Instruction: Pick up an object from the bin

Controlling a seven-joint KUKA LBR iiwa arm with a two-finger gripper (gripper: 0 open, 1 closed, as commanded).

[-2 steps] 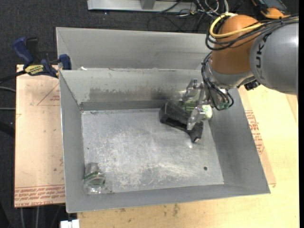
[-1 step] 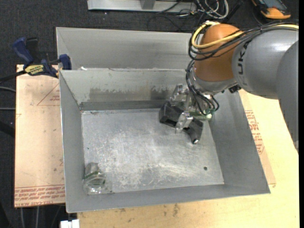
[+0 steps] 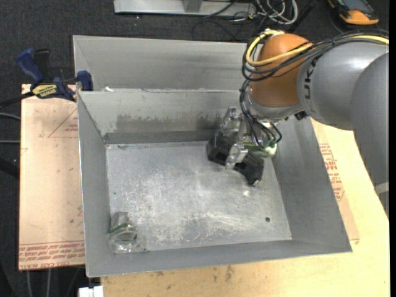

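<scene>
My gripper [image 3: 236,163] hangs over the bin's back right part, just above the floor near the back wall. Its two black fingers [image 3: 218,153] stand apart, so it is open, and I see no loose thing between them. A small clear, crumpled-looking thing with a grey-green tint [image 3: 122,231] lies in the front left corner, far from the gripper.
The arm reaches in from the right with an orange cover and cables over the wrist. A tiny dark speck [image 3: 267,219] lies on the floor at the front right. The bin's sloped walls stand close behind and to the right of the gripper.
</scene>
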